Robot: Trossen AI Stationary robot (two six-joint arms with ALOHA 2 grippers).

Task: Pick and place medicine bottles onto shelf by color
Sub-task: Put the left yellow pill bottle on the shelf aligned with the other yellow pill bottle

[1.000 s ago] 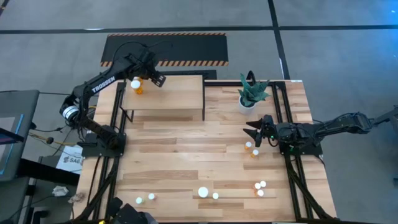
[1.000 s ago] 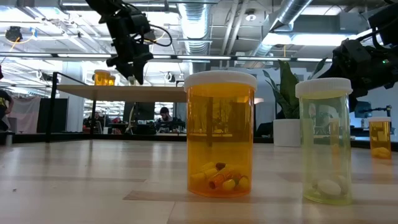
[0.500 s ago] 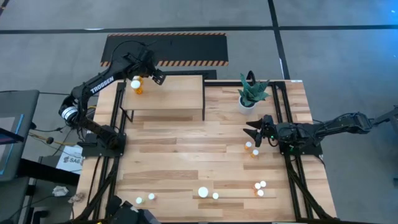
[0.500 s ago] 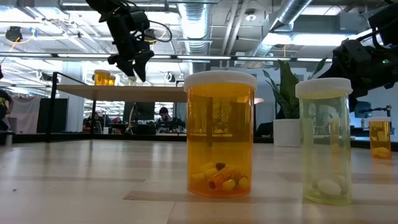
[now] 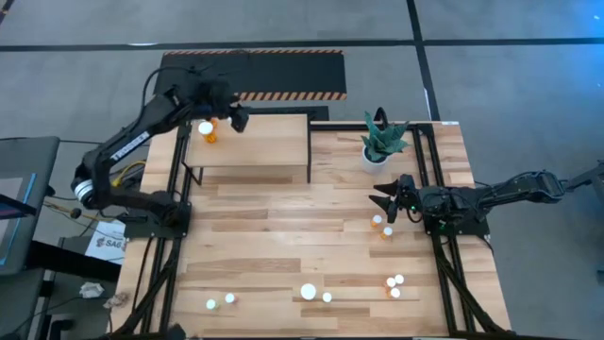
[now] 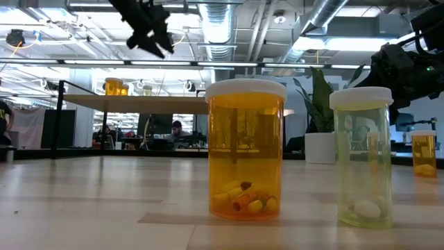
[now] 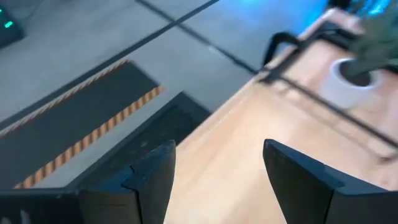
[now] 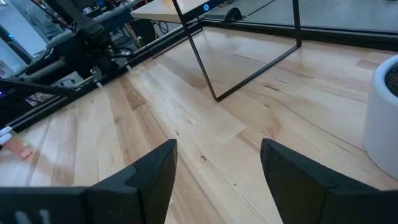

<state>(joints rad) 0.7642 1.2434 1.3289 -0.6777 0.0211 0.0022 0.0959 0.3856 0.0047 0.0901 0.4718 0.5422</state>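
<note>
The light-wood shelf point(image 5: 250, 142) stands at the table's far left. Two orange medicine bottles point(image 5: 207, 130) with white caps stand upright on the shelf's left end point(image 6: 114, 87). My left gripper point(image 5: 237, 117) hangs high above the shelf, to the right of those bottles point(image 6: 157, 39). It is open, and the left wrist view shows nothing between its fingers point(image 7: 214, 180). My right gripper point(image 5: 387, 200) waits open low at the table's right point(image 8: 217, 180). Several more bottles stand on the table, among them an orange one point(image 6: 246, 149) and a yellowish one point(image 6: 361, 156).
A white pot with a green plant point(image 5: 379, 146) stands at the far right. Two bottles point(image 5: 382, 226) stand just in front of my right gripper, and others stand along the near edge point(image 5: 309, 292). A black mat with orange stripes point(image 5: 250, 76) lies beyond the table.
My left gripper has risen well above the shelf and has tipped up toward level, while its arm has swung toward the table's left. The orange bottles stay upright on the shelf where they were.
</note>
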